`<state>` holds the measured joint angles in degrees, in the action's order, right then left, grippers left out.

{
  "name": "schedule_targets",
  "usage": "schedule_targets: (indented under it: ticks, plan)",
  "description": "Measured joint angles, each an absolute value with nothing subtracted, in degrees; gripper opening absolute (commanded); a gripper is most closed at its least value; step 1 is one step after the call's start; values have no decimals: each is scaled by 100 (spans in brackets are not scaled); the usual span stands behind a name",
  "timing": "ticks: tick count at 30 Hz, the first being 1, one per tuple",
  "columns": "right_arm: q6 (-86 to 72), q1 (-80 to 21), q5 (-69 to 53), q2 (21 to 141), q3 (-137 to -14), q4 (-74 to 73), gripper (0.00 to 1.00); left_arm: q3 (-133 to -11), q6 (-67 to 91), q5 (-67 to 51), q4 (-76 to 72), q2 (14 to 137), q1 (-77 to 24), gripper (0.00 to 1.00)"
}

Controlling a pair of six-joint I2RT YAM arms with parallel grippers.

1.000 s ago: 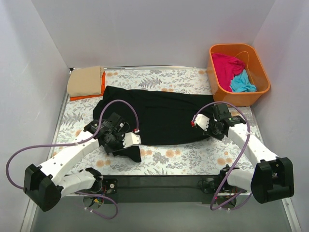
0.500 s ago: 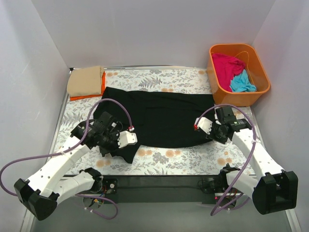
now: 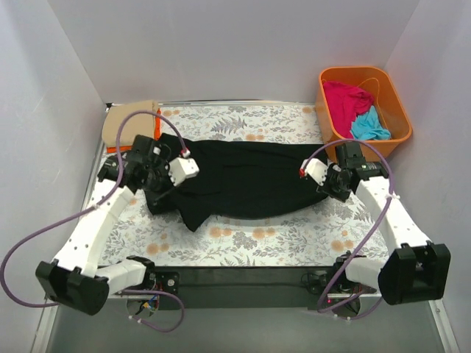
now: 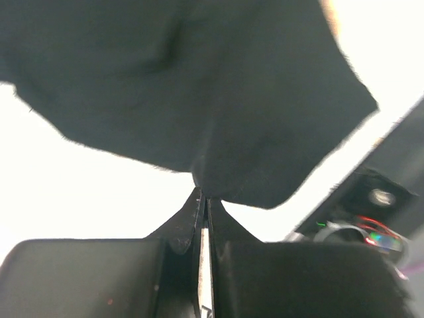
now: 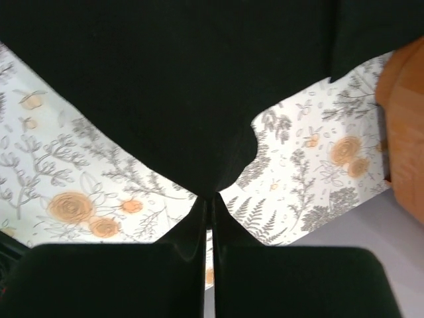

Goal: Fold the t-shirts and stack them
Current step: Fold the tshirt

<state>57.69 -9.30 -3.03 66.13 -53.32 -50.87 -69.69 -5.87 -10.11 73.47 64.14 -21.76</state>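
Top view: the large black cloth t-shirt (image 3: 243, 180) lies across the floral-sheeted counter (image 3: 294, 235), with bare sheet along its near edge. Left wrist view: the left hand (image 4: 204, 199) is pinched tight on a lifted shirt edge. Right wrist view: the right hand (image 5: 209, 199) is clamped on the shirt's edge, with sheet visible on both sides.

**Soft overhead light, glare at one wrist**

The top view is bright, even and sharp, with faint shadows. Around the left gripper (image 4: 203, 193) the background burns out to white, and the black t-shirt (image 4: 199, 86) beyond its tips shows almost no detail. Beside the right gripper (image 5: 211, 196) the floral sheet (image 5: 86, 192) reads crisp; its near fingers (image 5: 132, 278) blur.
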Motion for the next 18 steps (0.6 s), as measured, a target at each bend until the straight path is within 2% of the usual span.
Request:
schedule_targets:
  ticks: [6, 18]
  plan:
    - [5811, -714, -301, 7369, -5802, -4705, 1, -7581, -1024, -1181, 6569, 7544, -851, 0]
    - [5719, -714, 132, 9083, -6864, -3811, 1, -8670, -1061, -1321, 5072, 9808, -679, 0]
